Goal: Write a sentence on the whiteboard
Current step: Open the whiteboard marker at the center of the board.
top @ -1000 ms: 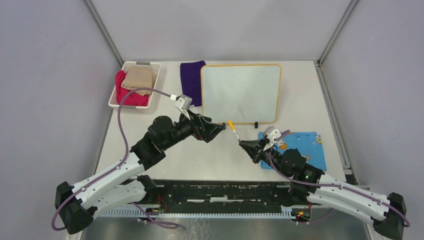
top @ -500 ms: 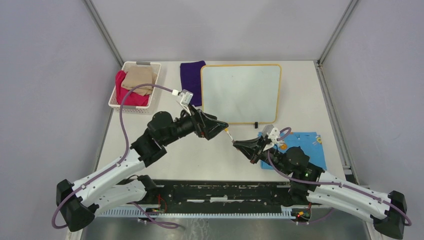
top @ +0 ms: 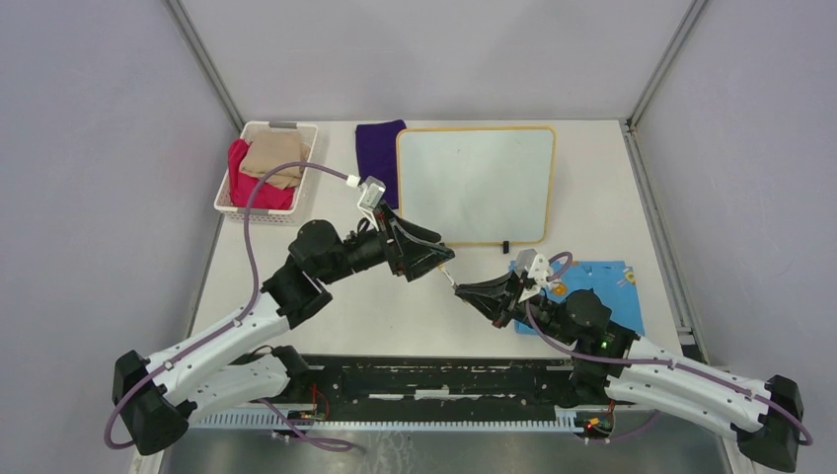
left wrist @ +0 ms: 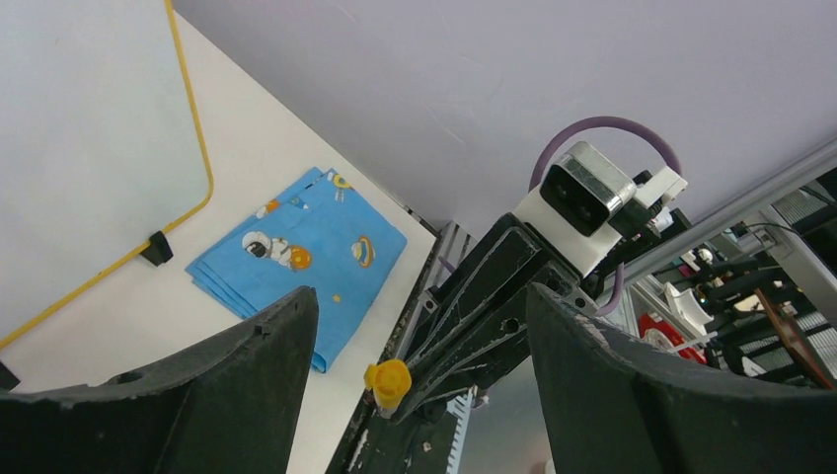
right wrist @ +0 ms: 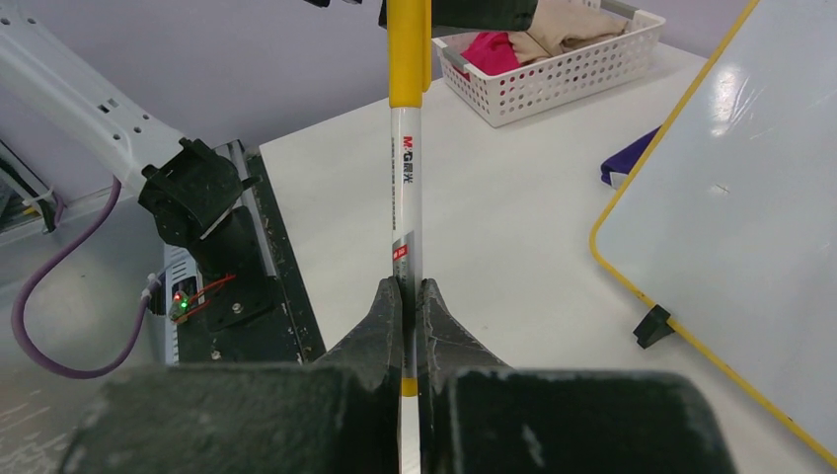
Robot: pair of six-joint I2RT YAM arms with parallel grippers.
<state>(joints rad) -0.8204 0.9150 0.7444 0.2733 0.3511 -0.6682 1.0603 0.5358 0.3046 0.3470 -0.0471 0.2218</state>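
The whiteboard [top: 474, 185] lies flat at the back centre with its yellow-orange frame; I see no writing on it. It also shows in the left wrist view [left wrist: 89, 148] and the right wrist view [right wrist: 750, 217]. My right gripper [top: 466, 289] [right wrist: 407, 283] is shut on a white marker [right wrist: 406, 197] with a yellow cap [right wrist: 408, 49], held above the table in front of the board. My left gripper [top: 444, 259] [left wrist: 419, 293] is open, its jaws on either side of the yellow cap [left wrist: 387, 380] without touching it. In the top view only a short white piece of the marker [top: 450, 279] shows.
A white basket [top: 229, 197] with pink and tan cloths stands at the back left. A purple cloth [top: 380, 158] lies left of the board. A folded blue cartoon-print cloth [top: 602, 286] lies at the right, partly under my right arm.
My left gripper has moved up and slightly right, so its open jaws now flank the marker's cap. My right gripper has shifted the marker slightly left toward it.
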